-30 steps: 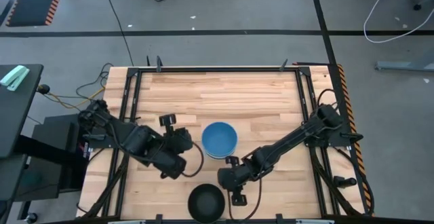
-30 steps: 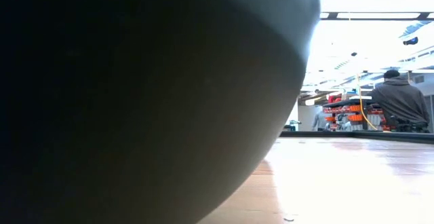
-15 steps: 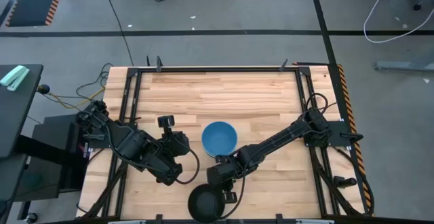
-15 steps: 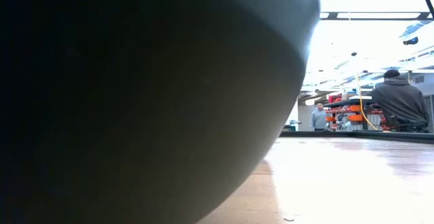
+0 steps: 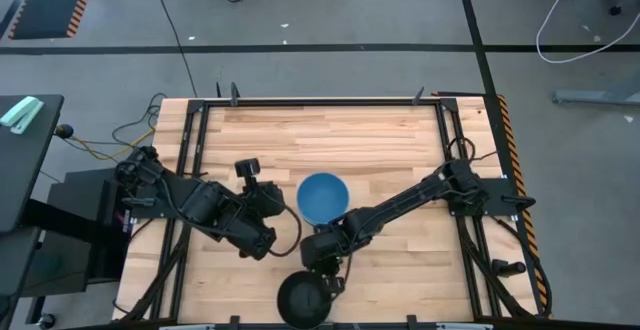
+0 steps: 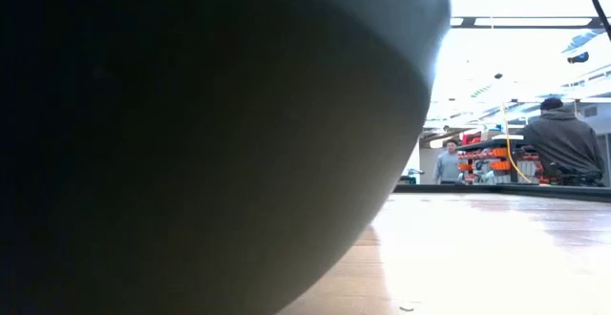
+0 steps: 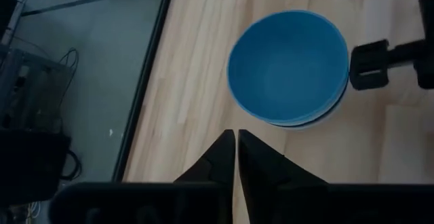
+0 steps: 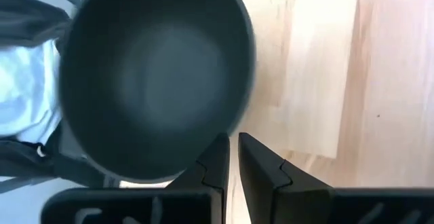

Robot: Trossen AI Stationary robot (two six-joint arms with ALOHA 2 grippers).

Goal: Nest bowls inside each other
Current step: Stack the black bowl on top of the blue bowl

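A blue bowl (image 5: pixel 323 198) (image 7: pixel 288 64) stands upright mid-table, nested in a paler bowl whose rim (image 7: pixel 324 119) shows beneath it. A black bowl (image 5: pixel 303 298) (image 8: pixel 152 81) stands upright at the table's near edge, and its dark wall (image 6: pixel 191 143) fills most of the low view. My left gripper (image 5: pixel 283 213) (image 7: pixel 236 146) is shut and hovers just left of the blue bowl, pointing at it. My right gripper (image 5: pixel 315 270) (image 8: pixel 234 149) points down at the black bowl's far right rim, its fingers a narrow slit apart with only wood showing between them. My right gripper has its fingertips (image 8: pixel 220 146) at the black bowl's rim (image 8: pixel 234 112), coming from above and slanting toward the near edge. I cannot tell whether they touch it.
Bare wood lies on the table's far half and right side (image 5: pixel 400 140). A black metal frame (image 5: pixel 320 101) runs round the tabletop. Beyond the far edge, the low view shows a seated person (image 6: pixel 563 143) and another person standing (image 6: pixel 449 162).
My right gripper has gone toward the table's left edge and down, from right of the black bowl to its far right rim. The black bowl has stayed in place; the blue bowl has shifted slightly toward the far edge.
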